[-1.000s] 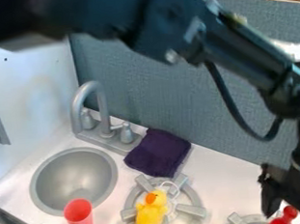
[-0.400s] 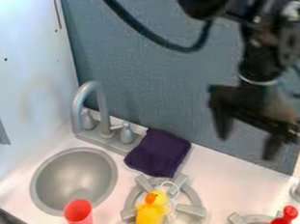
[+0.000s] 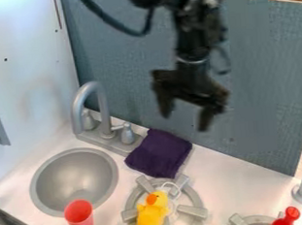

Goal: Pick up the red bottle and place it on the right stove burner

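I find my gripper (image 3: 186,118) empty, fingers apart, above the purple cloth (image 3: 159,153) by the worktop's (image 3: 224,178) back edge, any grasp judged already over.

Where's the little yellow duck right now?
In the camera view, the yellow duck lies on the burner at bottom centre, right of the red cup.

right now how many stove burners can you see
2. The left burner is under the yellow duck; the right burner, cut off by the bottom edge, is near the red object. More may lie outside the view.
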Action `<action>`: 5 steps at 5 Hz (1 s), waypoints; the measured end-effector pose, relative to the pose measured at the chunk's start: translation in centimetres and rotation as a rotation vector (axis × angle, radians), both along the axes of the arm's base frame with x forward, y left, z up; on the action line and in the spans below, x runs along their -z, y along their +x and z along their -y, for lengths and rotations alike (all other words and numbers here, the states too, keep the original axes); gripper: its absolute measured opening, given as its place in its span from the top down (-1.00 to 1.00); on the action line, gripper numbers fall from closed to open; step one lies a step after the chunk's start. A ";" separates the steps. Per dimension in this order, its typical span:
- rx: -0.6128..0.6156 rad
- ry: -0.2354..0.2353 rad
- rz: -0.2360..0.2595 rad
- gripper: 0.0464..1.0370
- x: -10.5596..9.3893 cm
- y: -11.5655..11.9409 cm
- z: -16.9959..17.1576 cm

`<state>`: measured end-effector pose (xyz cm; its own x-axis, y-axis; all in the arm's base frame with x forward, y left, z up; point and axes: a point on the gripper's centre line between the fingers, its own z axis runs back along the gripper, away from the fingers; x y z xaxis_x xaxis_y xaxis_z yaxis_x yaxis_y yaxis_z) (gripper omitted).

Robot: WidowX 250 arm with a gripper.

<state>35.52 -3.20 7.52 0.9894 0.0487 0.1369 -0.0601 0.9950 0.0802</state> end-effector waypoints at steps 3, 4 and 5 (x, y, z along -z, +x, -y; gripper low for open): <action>-0.017 -0.052 -0.087 -0.93 5.1 2.7 -10.6; 0.026 -0.030 -0.162 -0.93 6.0 2.3 -10.7; 0.040 -0.029 -0.169 -0.93 6.0 2.3 -10.3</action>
<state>37.77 7.13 1.52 0.9994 0.0107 -0.0325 -0.0088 0.9983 0.0576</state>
